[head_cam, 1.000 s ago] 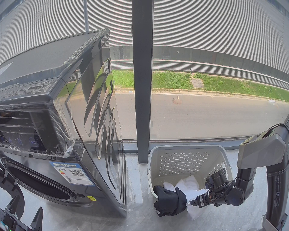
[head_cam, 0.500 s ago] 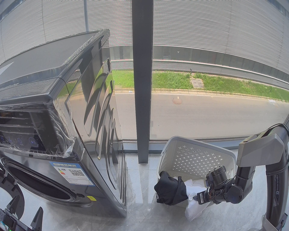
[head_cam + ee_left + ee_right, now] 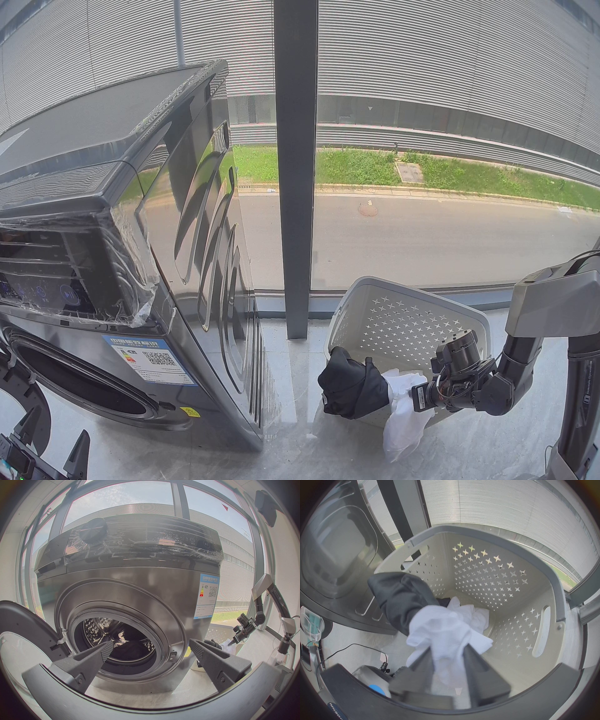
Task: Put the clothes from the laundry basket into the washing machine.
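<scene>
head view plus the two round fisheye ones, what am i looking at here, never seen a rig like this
This is a two-armed robot doing laundry. The wide picture comes from a camera on its head, looking down at the washing machine on its left and a laundry basket, tipped at an angle on the floor to its right. The two round pictures come from cameras on its wrists. The left wrist one looks past the open left gripper into the drum, whose door stands open. The right wrist one shows the right gripper shut on a white cloth, with a black garment hanging over the basket's edge beside it.
</scene>
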You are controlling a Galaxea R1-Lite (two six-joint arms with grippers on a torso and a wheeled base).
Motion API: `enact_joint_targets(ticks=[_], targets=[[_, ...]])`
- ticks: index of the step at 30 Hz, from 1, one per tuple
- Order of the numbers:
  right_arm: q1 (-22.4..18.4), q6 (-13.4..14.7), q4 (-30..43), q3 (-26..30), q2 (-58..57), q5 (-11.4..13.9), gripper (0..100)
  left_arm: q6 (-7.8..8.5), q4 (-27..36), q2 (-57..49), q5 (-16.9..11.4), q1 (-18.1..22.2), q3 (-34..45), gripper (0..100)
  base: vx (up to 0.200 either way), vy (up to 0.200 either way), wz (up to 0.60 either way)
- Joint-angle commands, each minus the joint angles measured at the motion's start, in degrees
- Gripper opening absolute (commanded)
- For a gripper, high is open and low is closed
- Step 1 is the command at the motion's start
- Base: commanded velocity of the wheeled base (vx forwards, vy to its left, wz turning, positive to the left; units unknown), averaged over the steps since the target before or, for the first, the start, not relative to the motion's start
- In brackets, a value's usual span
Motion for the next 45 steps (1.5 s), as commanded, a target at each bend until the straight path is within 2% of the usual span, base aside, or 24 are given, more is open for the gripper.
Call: enact_joint_targets(ticks=[1,8,14,18,21,22,23,24,27,28,29,31,32,33,34,37,41,45], targets=[[0.0,-0.1,-0.1,0.1,-4.5,0.2,0,-0.02,0.0,0.1,0.0,0.0,0.1,100,0.000,0.000,0.00],[0.0,-0.1,-0.1,0.9,-9.0,0.8,0,-0.02,0.0,0.1,-0.1,0.0,0.1,100,0.000,0.000,0.00],[0.0,0.2,-0.1,1.0,-15.4,4.2,0,-0.02,0.0,0.1,-0.1,0.0,0.1,100,0.000,0.000,0.00],[0.0,0.5,-0.1,1.0,-23.5,7.7,0,-0.11,0.0,0.1,-0.1,0.0,0.1,100,0.000,0.000,0.00],[0.0,2.0,-0.1,2.0,-30.7,9.6,0,-0.11,0.0,0.1,-0.1,0.0,0.1,100,0.000,0.000,0.00],[0.0,3.2,-0.1,2.5,-33.7,11.0,0,-0.11,0.0,0.1,-0.1,0.0,0.1,100,0.000,0.000,0.00],[0.0,3.2,-0.1,2.5,-33.7,11.0,0,-0.11,0.0,0.1,-0.1,0.0,0.1,100,0.000,0.000,0.00],[0.0,4.9,-0.1,3.5,-38.2,13.0,0,-0.19,0.0,0.1,-0.1,0.0,0.1,100,0.000,0.000,0.00],[0.2,7.1,-0.1,4.6,-46.1,16.0,0,-0.19,0.0,0.1,-0.1,0.0,0.1,100,0.000,0.000,0.00],[0.8,7.9,-0.1,5.4,-51.0,18.9,0,-0.19,0.0,0.1,-0.1,0.0,0.1,100,0.000,0.000,0.00],[0.8,7.9,-0.1,5.8,-52.4,20.0,0,-0.19,0.0,0.1,-0.1,0.0,0.1,100,0.000,0.000,0.00],[1.0,6.9,-0.1,7.7,-60.3,26.8,0,-0.19,-0.1,0.1,-0.3,0.0,0.1,100,0.000,0.000,0.00],[1.0,6.4,-0.1,8.4,-62.6,28.8,0,-0.11,-0.1,0.1,-0.3,0.0,0.1,100,0.000,0.000,0.00],[1.0,6.4,-0.1,8.4,-62.6,28.8,0,-0.11,-0.1,0.1,-0.3,0.0,0.1,100,0.000,0.000,0.00],[1.0,4.9,-0.1,9.9,-66.7,31.4,0,-0.11,-0.1,0.1,-0.4,0.0,0.1,100,0.000,0.000,0.00],[1.0,2.1,-0.1,11.7,-70.3,31.9,0,-0.19,0.1,0.1,-0.5,0.0,0.1,100,0.000,0.000,0.00],[1.0,1.5,-0.1,12.8,-72.0,32.5,0,-0.19,0.4,0.1,-1.6,0.0,0.0,100,-0.100,0.000,0.00],[1.0,0.8,-0.1,12.6,-72.1,34.2,0,-0.11,0.3,0.1,-2.5,0.0,0.0,100,-0.200,0.000,0.00]])
